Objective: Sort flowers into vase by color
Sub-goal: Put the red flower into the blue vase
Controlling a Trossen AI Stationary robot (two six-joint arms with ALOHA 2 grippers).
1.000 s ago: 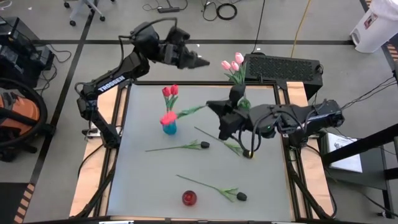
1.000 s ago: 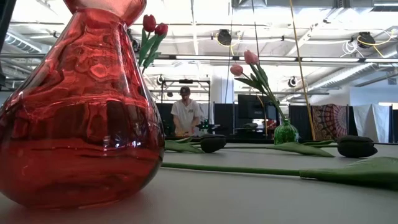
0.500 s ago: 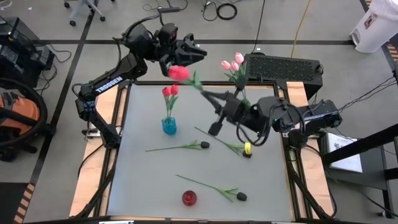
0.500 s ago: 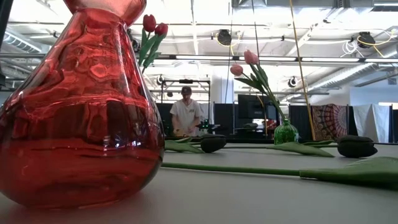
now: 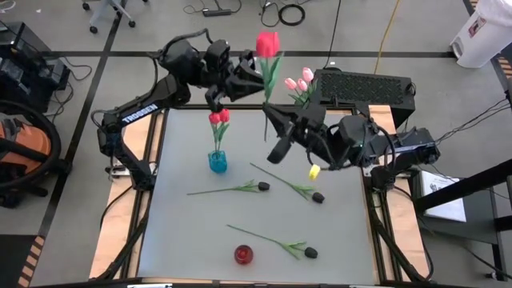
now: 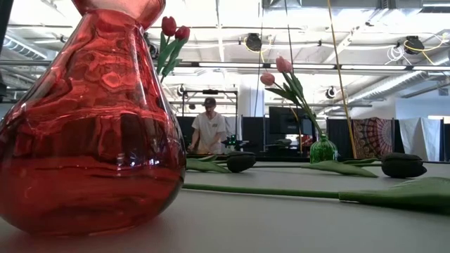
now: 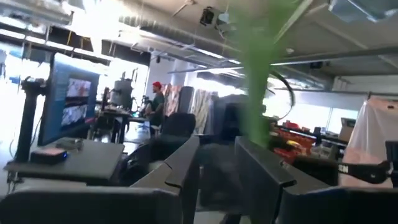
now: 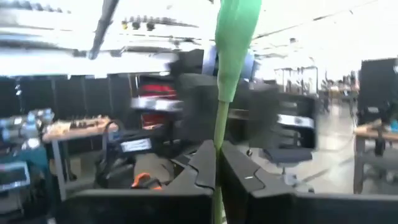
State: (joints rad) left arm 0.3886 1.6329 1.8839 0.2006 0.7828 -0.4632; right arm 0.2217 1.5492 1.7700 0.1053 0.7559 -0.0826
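the table carries three vases: a red vase at the near edge, a blue vase with two red tulips standing in it, and a green vase at the far edge holding the pink tulips; three black tulips lie flat between them, stems pointing various ways; above all this both arms meet over the far half of the table; the right gripper is clamped on the stem of a third red tulip, its fingers pressed together on the thin green stalk in the right wrist view; the stem stands nearly upright, bud on top, leaf just above the grip; the left gripper sits just beside that stem, higher up, jaws partly apart with the blurred green stem by the right finger, not between them, in the left wrist view; whether it touches i cannot tell; the blue vase lies below and to the left arm's side, so that arm is nearer; the bud is bright red, closed, small
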